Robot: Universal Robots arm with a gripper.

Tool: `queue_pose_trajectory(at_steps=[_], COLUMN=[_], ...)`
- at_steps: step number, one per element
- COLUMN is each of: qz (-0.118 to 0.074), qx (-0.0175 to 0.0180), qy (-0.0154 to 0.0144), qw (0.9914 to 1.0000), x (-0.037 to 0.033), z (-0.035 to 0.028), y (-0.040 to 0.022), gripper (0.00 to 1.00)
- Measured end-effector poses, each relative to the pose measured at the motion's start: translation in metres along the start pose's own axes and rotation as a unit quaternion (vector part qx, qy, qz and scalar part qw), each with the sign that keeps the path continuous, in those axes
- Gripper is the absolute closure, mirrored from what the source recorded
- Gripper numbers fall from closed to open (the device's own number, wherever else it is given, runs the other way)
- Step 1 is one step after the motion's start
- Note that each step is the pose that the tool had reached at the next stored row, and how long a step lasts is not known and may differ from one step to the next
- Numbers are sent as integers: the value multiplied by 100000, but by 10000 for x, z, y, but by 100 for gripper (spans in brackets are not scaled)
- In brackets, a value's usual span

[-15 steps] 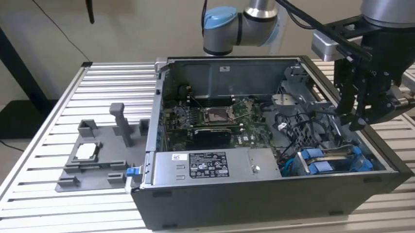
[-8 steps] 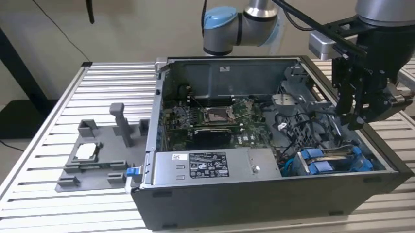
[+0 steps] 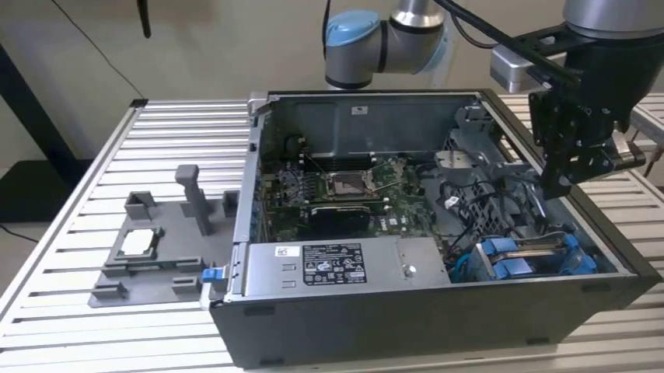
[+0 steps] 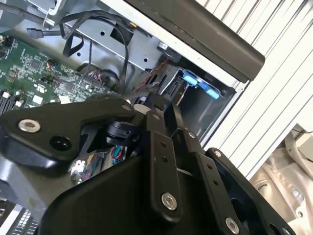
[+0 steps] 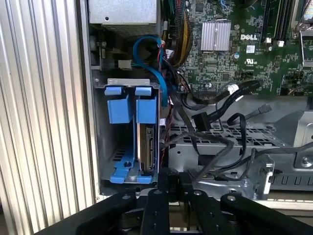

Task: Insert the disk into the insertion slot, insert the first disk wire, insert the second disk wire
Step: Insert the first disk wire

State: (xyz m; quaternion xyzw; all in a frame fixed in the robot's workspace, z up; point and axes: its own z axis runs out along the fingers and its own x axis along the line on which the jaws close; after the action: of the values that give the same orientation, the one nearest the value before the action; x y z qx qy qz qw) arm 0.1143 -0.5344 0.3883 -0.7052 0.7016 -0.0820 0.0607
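The disk [image 5: 146, 142] stands on edge in the slot [image 5: 117, 155], gripped by its blue carrier, so you may judge the first step done. It sits lower than the jaws and near them, not touching. Its open end faces the cabling, probably so that the connectors can reach it. A blue wire [image 5: 155, 73] curves down to that end of the disk; you cannot tell whether it is plugged in. Loose black wires [image 5: 215, 142] lie directly beneath the jaws, across the neighbouring cage.

The gripper [image 5: 176, 175] hangs tip-down over those wires. Its jaws are drawn close together, and you cannot tell whether a wire is pinched between them. In the exterior view the gripper [image 3: 557, 186] is poised above the open case [image 3: 415, 326], whose lidless side presumably gives access from above. The case rests on the slatted tabletop [image 3: 186, 124].
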Motion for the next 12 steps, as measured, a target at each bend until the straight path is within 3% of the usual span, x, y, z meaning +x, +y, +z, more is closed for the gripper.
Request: queue_pose_trajectory(at_steps=[6, 7, 10, 11, 12], qz=[21, 64, 48, 53, 110], qx=[-46, -427, -2620, -3143, -3358], qy=[16, 23, 12, 15, 24], qw=[100000, 99999, 99966, 99951, 99944], x=[1, 2, 10, 20, 35], z=[0, 1, 6, 10, 17], y=[0, -2, -9, -11, -10], gripper=[81, 81, 81, 81, 81])
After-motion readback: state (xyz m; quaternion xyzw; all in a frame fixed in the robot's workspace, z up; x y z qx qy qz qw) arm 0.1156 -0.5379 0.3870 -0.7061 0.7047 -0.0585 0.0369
